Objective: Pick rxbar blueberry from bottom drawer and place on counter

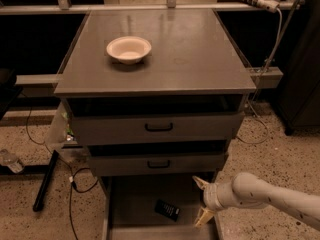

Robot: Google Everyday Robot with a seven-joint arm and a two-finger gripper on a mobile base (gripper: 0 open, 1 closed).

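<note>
Spanning the cabinet top, grey counter (pixel 195 59). Bottom drawer (pixel 132 204) stands open below it. White arm (pixel 272 196) reaches in from the right. Cream bowl (pixel 128 49) sits on counter, back left. Gripper (pixel 201 200) at the drawer's right wall, fingers spread apart, empty. Rxbar blueberry (pixel 167 209) lies flat on drawer floor, just left of gripper, not touching.

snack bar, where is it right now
The snack bar lies flat on the bottom drawer floor, low in the camera view, with the open gripper just right of it, not touching.
</note>
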